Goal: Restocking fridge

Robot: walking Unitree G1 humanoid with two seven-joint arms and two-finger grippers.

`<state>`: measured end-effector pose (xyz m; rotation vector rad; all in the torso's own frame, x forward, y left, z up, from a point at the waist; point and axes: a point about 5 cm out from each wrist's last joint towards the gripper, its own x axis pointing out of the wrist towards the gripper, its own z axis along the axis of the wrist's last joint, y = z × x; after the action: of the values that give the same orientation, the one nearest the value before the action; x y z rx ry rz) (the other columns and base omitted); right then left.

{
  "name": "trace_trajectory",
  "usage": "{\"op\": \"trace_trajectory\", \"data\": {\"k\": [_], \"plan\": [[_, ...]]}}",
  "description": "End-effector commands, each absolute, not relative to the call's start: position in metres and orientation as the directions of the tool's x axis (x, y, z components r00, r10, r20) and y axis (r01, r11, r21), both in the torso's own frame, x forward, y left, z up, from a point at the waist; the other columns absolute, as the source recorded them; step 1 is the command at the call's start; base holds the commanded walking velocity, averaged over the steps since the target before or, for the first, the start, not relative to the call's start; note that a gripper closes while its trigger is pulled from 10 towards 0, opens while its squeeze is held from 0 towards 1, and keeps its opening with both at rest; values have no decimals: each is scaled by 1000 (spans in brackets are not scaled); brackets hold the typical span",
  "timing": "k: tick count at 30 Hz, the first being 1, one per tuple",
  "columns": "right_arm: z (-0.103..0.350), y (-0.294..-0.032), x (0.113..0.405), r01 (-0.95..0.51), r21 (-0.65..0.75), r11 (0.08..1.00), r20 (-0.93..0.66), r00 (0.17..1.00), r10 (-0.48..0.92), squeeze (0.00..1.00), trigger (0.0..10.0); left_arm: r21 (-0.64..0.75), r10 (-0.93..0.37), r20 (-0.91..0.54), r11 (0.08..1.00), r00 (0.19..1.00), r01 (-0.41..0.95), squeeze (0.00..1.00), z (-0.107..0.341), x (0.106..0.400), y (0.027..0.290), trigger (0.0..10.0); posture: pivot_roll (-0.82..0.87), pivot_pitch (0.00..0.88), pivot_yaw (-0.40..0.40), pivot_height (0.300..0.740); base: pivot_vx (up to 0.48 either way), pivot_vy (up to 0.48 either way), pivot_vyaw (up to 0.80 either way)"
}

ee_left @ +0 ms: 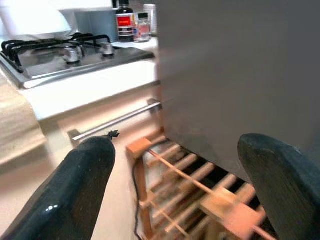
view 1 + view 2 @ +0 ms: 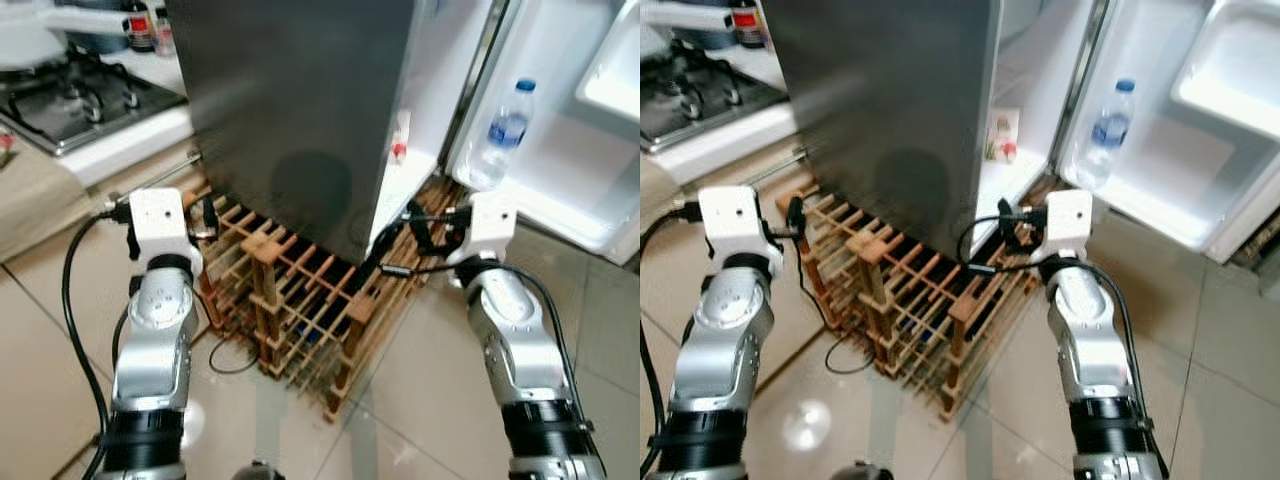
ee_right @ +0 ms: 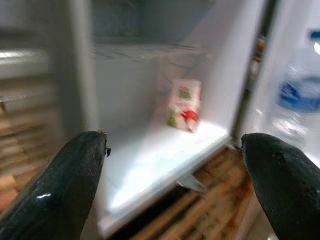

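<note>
Both grippers, left gripper [image 1: 170,190] and right gripper [image 3: 175,185], are hovering with jaws wide open and empty. Fridge [image 2: 300,110] is standing open, holding one carton [image 3: 184,106] and a door-shelf bottle [image 2: 503,135]; restocking is barely begun.

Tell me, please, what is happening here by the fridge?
The robot stands in front of the fridge, whose door is open. Both arms are raised, and neither tool holds anything: the left tool is open, pointing at the fridge's grey side above a wooden rack, and the right tool is open, pointing into the fridge. A small carton sits on the bottom shelf, and a water bottle stands in the door. Nothing is being loaded yet.
</note>
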<state>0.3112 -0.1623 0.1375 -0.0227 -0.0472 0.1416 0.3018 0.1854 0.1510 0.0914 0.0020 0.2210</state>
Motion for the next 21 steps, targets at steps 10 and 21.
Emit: {"op": "trace_trajectory", "data": {"k": [10,21], "plan": [[124,-157,308,-114,32,993,36,993,113,424,10000,132,103,74,985,992,-113,0,172,313,178,10000,62,0,19,740,0,0,0],[124,-148,307,-147,24,989,36,989,147,404,10000,18,100,-16,995,995,-100,0,151,308,176,10000,68,0,-6,740,0,0,90]]}}
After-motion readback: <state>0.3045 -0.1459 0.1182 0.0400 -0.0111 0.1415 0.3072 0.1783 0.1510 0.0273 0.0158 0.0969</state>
